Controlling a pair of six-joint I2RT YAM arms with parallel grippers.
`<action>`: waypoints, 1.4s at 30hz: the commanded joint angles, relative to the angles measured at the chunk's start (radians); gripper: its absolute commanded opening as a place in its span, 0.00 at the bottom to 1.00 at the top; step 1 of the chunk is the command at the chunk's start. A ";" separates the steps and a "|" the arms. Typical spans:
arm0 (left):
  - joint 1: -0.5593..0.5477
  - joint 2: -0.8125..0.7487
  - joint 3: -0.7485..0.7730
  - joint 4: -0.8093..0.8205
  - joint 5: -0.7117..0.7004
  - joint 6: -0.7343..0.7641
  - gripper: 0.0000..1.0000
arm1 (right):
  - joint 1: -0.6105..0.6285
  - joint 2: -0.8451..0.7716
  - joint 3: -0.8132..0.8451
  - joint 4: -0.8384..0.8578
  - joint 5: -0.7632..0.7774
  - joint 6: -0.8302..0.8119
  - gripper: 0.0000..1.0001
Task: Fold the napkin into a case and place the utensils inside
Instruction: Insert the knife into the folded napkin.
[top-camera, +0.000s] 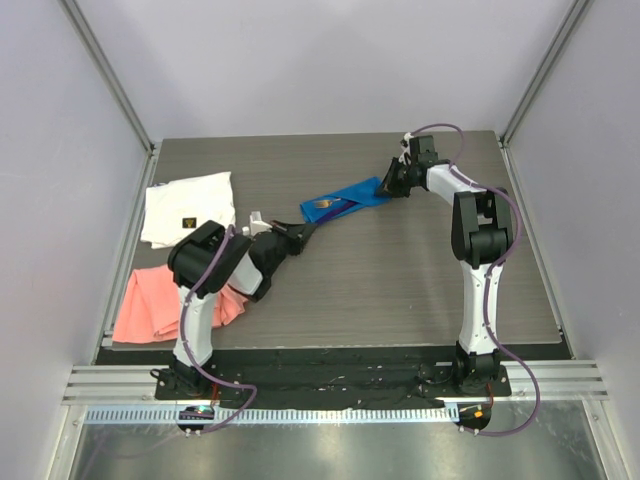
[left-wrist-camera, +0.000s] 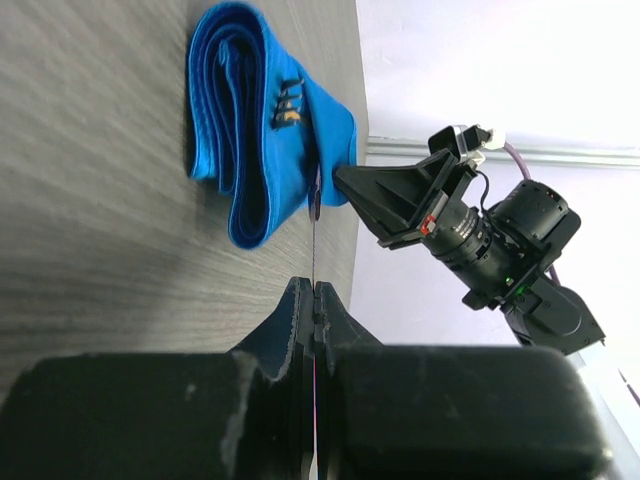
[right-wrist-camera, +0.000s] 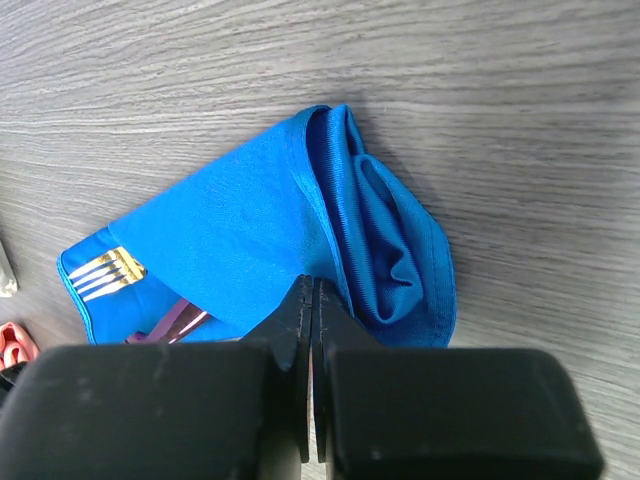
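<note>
The bench (top-camera: 400, 290) carries the case (top-camera: 345, 198) at mid-back. The right hand (right-wrist-camera: 312, 292) is closed together at its far end, though whether it pinches cloth cannot be told. If it does not, the case may slide or unfold as the left hand (left-wrist-camera: 315, 292), clamped on the purple utensil (left-wrist-camera: 314, 230), pushes inward. The fork (right-wrist-camera: 105, 272) could work loose. The white cloth (top-camera: 195, 195) bears a small dark label (top-camera: 186, 222), unreadable.

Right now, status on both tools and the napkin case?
Left tool shut on purple utensil, partly in blue case. Right tool shut at far end. Fork inside, tines out. White cloth, pink cloth clear.
</note>
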 joint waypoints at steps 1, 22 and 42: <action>0.038 -0.053 0.031 0.018 0.090 0.095 0.00 | -0.002 0.000 0.056 -0.004 -0.018 0.001 0.01; 0.074 0.002 0.133 -0.036 0.188 0.103 0.00 | -0.028 0.083 0.280 -0.102 0.019 -0.012 0.01; 0.100 0.067 0.177 -0.008 0.233 0.089 0.00 | -0.051 0.197 0.368 -0.163 0.051 -0.078 0.01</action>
